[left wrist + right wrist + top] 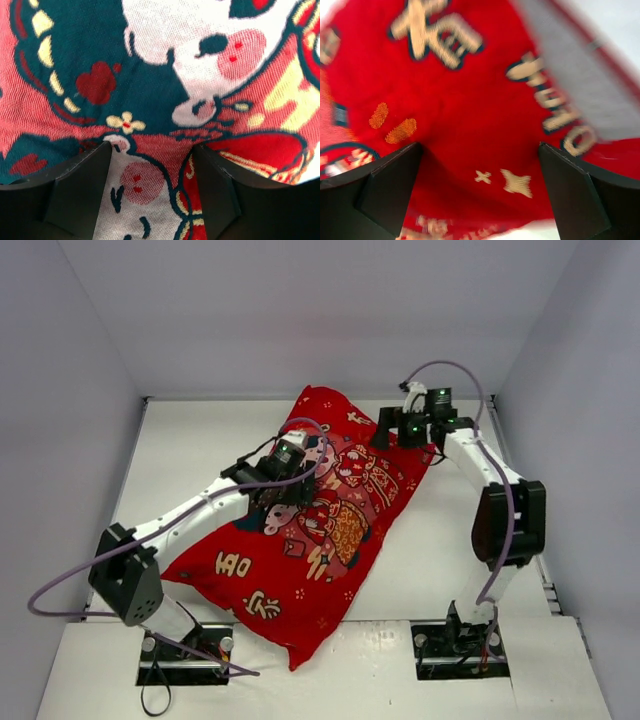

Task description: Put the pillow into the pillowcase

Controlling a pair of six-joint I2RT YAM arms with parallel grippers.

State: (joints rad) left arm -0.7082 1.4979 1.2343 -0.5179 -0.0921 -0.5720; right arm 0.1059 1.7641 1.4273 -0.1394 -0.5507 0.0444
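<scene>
Top external: pillowcase (300, 570) lies diagonally on table (190, 440), its near corner between the arm bases. It is flat, and the pillow itself shows in no view. Left gripper (278, 478) is over its middle, right gripper (395, 428) at its far right edge.
Left wrist: jaws apart, printed cloth flat between them, nothing pinched.
Right wrist (blurred): jaws wide apart over red cloth; grey strip upper right, cannot tell what.

Gold characters (233, 565) are printed on the red pillowcase (300, 595); I can't read them. Along its edge runs blurred lettering (560, 115), possibly Latin capitals.
</scene>
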